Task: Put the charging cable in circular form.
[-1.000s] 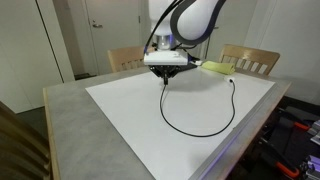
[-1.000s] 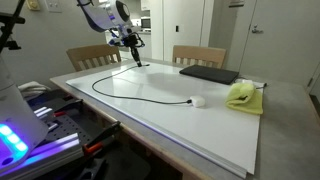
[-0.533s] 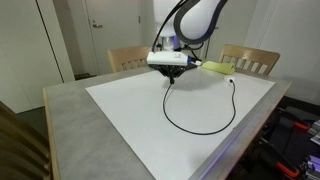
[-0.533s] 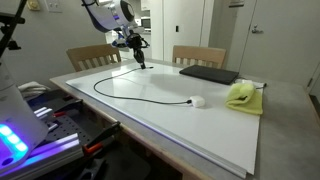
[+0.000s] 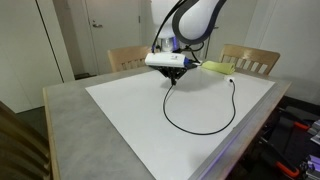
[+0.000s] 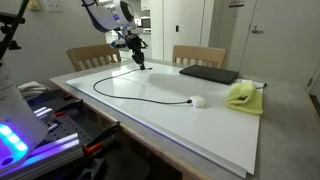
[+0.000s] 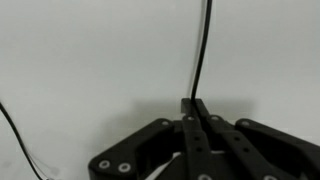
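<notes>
The charging cable [image 5: 200, 131] is a thin black cord lying in an open loop on the white tabletop [image 5: 130, 110]. In an exterior view the charging cable [image 6: 140, 98] curves from the gripper round to a small white plug [image 6: 197, 101]. My gripper [image 5: 173, 82] hovers just above the table and is shut on one end of the cord. In the wrist view the gripper [image 7: 193, 104] has its fingers pressed together, and the charging cable [image 7: 203, 45] runs straight away from the tips. Another stretch of the cord [image 7: 18, 140] shows at the lower left.
A flat black pad [image 6: 208, 74] and a yellow-green object [image 6: 243, 95] lie near the table's far side. The yellow-green object [image 5: 218, 67] also shows behind the gripper. Wooden chairs [image 5: 250, 60] stand round the table.
The gripper shifted a little sideways with the cable end in it between the earliest frame and half a second ago. Since then it has barely moved.
</notes>
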